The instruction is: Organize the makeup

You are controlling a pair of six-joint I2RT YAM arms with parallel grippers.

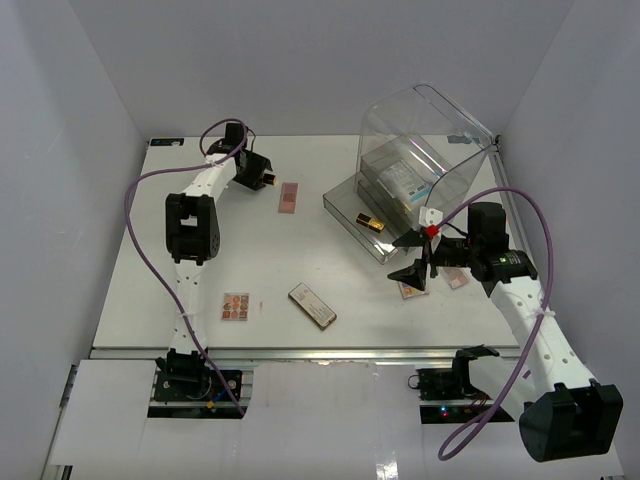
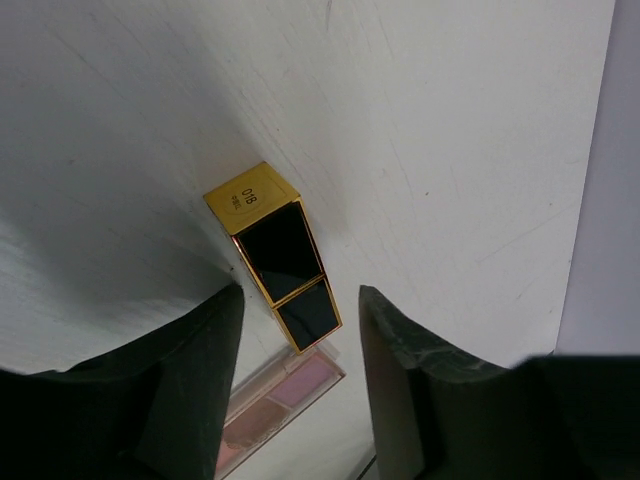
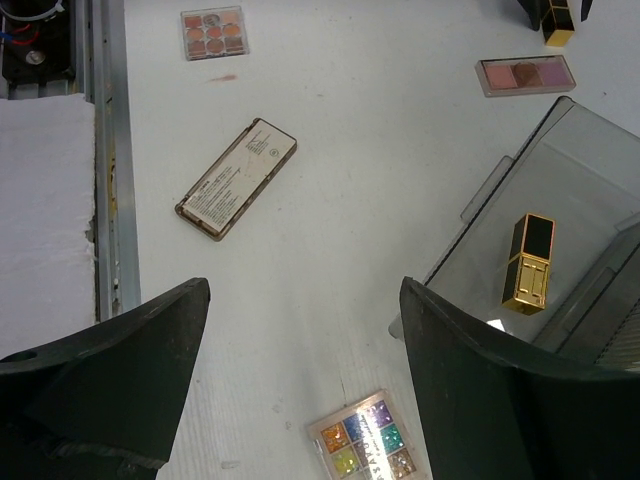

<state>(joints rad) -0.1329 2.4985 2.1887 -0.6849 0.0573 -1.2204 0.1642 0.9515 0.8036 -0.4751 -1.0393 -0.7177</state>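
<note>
White table (image 1: 330, 260): your left claw (image 2: 300, 291) part open around one lipstick (image 2: 280, 255), second lipstick (image 3: 528, 260) on clear tray (image 3: 590, 190), right claw (image 3: 303, 285) wide open, empty.

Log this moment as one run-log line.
left gripper: straddling lipstick, grip unclear | right gripper: open, empty | second lipstick: in drawer tray | compact, pink palette: on table

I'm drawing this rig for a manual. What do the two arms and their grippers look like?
The left arm and right arm have white links between black joint housings, each trailed by a looping purple cable. The left gripper and right gripper carry black wedge-shaped fingers; the right shows a small red mark.
</note>
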